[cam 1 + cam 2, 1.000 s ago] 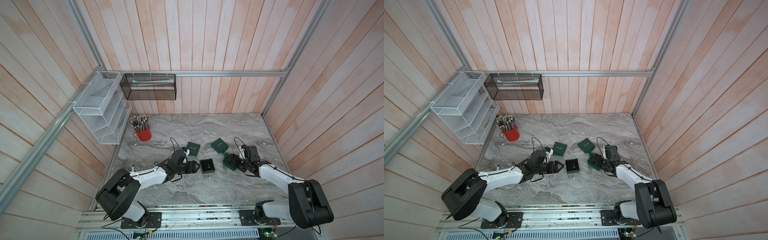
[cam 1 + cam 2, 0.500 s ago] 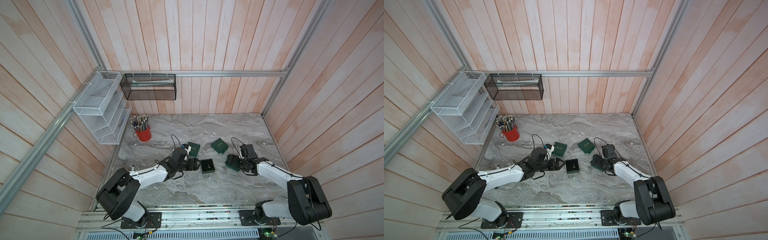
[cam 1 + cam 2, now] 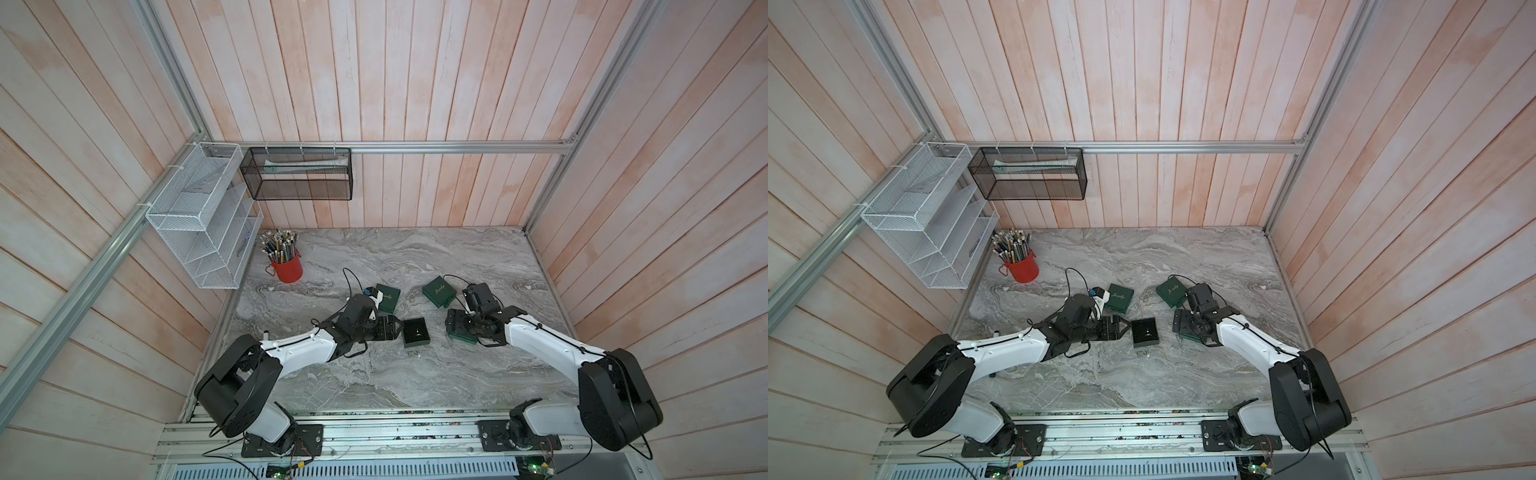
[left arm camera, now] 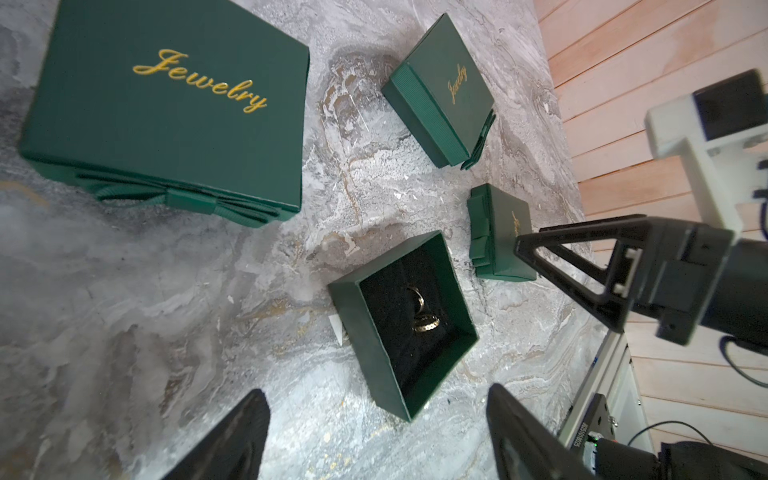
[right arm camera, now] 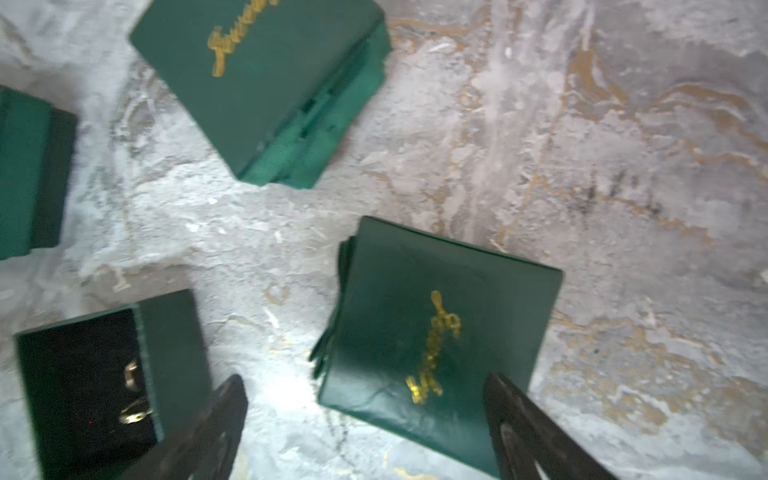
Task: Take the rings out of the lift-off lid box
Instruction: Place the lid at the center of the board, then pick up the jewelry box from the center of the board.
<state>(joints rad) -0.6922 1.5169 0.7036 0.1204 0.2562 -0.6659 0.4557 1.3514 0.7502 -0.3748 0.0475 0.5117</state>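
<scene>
Since a second ago, the right tool (image 5: 365,380) has mainly turned in place; the left tool (image 4: 376,399) has barely shifted. The rings (image 4: 425,326) sit in the black lining of the open box (image 4: 428,382), about midway between the worktop's left and right edges. The left tool, jaws spread and empty, points at that box from just beside its left side, probably lined up to reach in. The right tool hovers spread over the lift-off lid (image 5: 436,332), which lies flat to the right, likely set aside for access. Two closed boxes (image 3: 438,292) lie nearer the far edge.
</scene>
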